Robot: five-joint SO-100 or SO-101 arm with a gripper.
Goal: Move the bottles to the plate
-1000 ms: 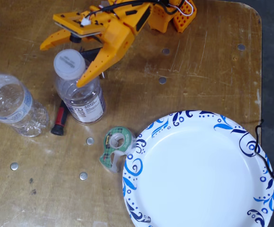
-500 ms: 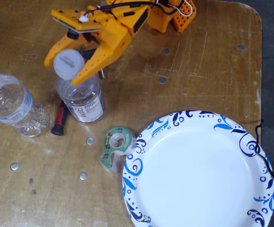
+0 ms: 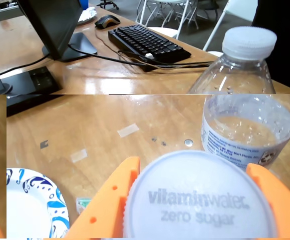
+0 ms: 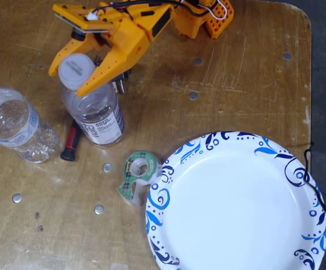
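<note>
My jaws (image 4: 68, 72) stand apart, straddling the wide-capped bottle (image 4: 93, 115) at the worktop's (image 4: 230, 79) 10 o'clock. Crinkled bottle (image 4: 13, 125) at 9 o'clock; plate (image 4: 236, 205) at 5 o'clock.

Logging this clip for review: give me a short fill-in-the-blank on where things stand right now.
1. The gripper straddles the ____ of the vitaminwater bottle.
2. The plate holds ____ bottles.
3. The crinkled bottle has a ____ cap.
4. The tape dispenser lies between the vitaminwater bottle and the ____.

Missing: cap; no; white; plate
</note>
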